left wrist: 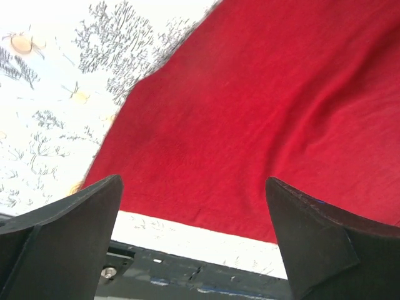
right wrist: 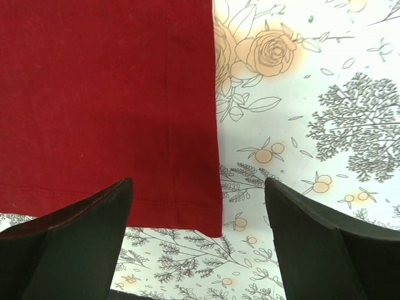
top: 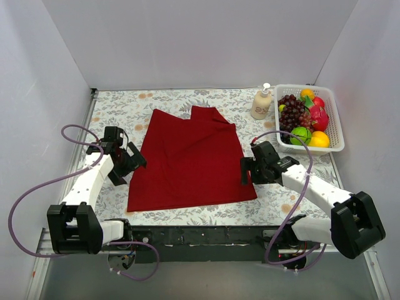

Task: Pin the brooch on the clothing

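The dark red T-shirt point(top: 187, 159) lies flat and folded in the middle of the flowered tablecloth. It fills most of the left wrist view point(left wrist: 262, 106) and the upper left of the right wrist view point(right wrist: 106, 100). The brooch is not in view. My left gripper point(top: 128, 164) is open and empty at the shirt's left edge, its jaws wide apart over the hem point(left wrist: 194, 206). My right gripper point(top: 248, 170) is open and empty at the shirt's right edge, over its bottom corner point(right wrist: 197, 215).
A white basket point(top: 334, 128) of fruit stands at the back right, with a cream pump bottle point(top: 261, 103) to its left. The table's dark front rail point(top: 206, 234) runs below the shirt. White walls enclose the table.
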{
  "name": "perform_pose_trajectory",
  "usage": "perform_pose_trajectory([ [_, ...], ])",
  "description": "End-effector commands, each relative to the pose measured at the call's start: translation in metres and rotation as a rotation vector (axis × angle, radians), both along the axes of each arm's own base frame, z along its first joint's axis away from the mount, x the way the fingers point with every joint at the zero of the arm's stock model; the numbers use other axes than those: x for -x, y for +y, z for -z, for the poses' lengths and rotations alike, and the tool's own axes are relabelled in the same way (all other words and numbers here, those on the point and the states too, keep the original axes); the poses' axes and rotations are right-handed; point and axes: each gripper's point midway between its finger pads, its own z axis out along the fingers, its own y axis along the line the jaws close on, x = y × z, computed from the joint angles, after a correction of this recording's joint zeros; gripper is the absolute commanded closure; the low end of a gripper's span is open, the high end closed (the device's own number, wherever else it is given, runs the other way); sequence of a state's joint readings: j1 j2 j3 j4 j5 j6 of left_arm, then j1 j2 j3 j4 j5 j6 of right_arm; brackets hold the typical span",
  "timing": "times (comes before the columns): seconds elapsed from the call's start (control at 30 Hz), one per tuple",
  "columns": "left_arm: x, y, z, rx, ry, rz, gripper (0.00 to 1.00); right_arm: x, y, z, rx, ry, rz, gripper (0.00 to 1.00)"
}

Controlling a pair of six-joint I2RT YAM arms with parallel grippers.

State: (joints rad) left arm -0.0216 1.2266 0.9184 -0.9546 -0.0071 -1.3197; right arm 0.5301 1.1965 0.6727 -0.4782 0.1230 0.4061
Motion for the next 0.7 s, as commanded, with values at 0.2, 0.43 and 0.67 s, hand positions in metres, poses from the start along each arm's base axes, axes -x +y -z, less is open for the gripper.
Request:
perform_pose_trajectory([
  [0.2,0.026,0.002,0.017,-0.004,0.115,-0.005,0.02,0.043,-0.002,0.033,-0.016,0.19,-0.035,0.31],
  [0.43,0.024,0.003,0.015,-0.011,0.122,-0.01,0.02,0.074,0.0,0.05,-0.07,0.294,-0.044,0.67],
  [0.67,0.025,0.001,0.014,-0.002,0.116,0.001,0.02,0.059,0.003,0.047,-0.055,0.267,-0.035,0.99],
])
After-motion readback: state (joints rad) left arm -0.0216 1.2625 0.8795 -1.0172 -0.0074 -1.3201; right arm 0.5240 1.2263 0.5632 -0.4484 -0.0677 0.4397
